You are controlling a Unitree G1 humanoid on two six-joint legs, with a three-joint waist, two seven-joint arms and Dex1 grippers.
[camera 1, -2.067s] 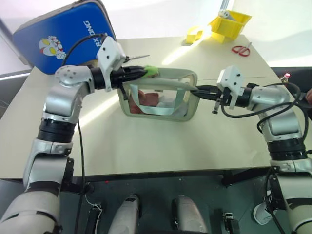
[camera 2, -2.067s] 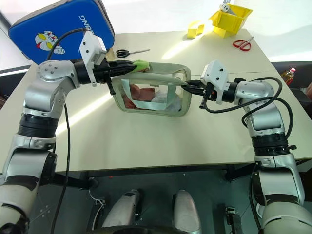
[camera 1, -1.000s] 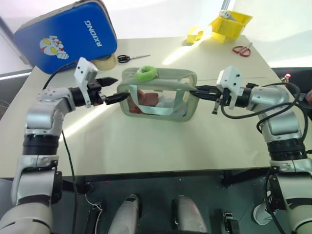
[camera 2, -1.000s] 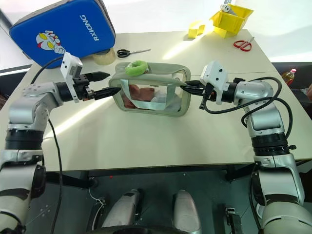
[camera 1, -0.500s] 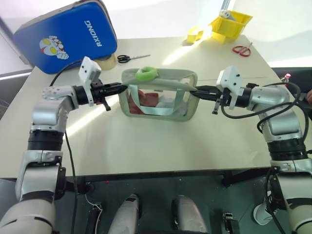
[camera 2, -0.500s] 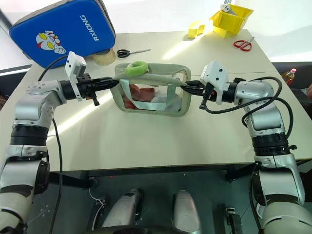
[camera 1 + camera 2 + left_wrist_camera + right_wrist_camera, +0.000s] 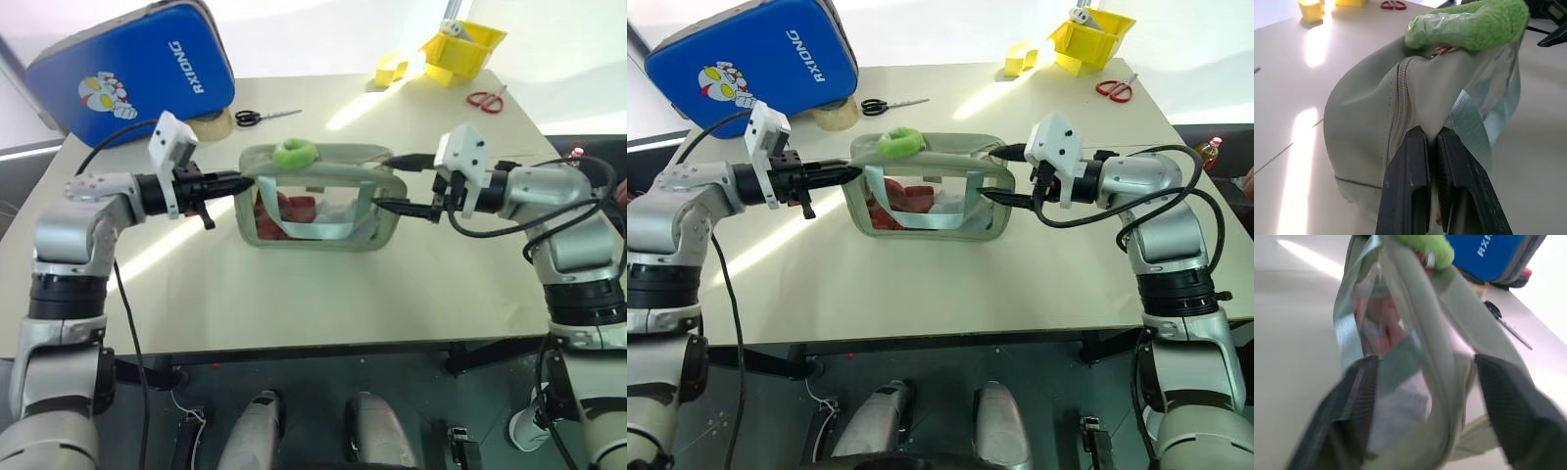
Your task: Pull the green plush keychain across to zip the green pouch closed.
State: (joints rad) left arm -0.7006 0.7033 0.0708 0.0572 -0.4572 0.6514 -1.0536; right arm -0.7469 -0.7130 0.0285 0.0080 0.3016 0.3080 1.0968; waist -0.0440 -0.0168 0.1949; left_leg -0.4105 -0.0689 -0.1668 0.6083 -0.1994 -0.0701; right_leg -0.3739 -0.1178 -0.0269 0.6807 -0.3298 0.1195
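Note:
The green pouch (image 7: 315, 208) lies across the middle of the table, its zipper strip facing up. The green plush keychain (image 7: 294, 151) sits on top of it, toward its left end. My left gripper (image 7: 239, 179) is shut on the fabric of the pouch's left end; in the left wrist view its fingers (image 7: 1409, 186) pinch a fold beside the zipper (image 7: 1399, 112), with the keychain (image 7: 1474, 23) just beyond. My right gripper (image 7: 392, 182) is open, one finger on each side of the pouch's right end; in the right wrist view the pouch (image 7: 1415, 357) lies between the spread fingers (image 7: 1354, 404).
A big blue case (image 7: 137, 69) leans at the back left, with a tape roll (image 7: 216, 122) and black scissors (image 7: 265, 116) in front of it. A yellow bin (image 7: 462, 47), a small yellow item (image 7: 392, 69) and red scissors (image 7: 482, 99) lie at the back right.
My left gripper left the keychain, swung to the pouch's left end and shut on it. My right gripper, shut at the pouch's right end before, has just opened. The pouch shifted slightly left.

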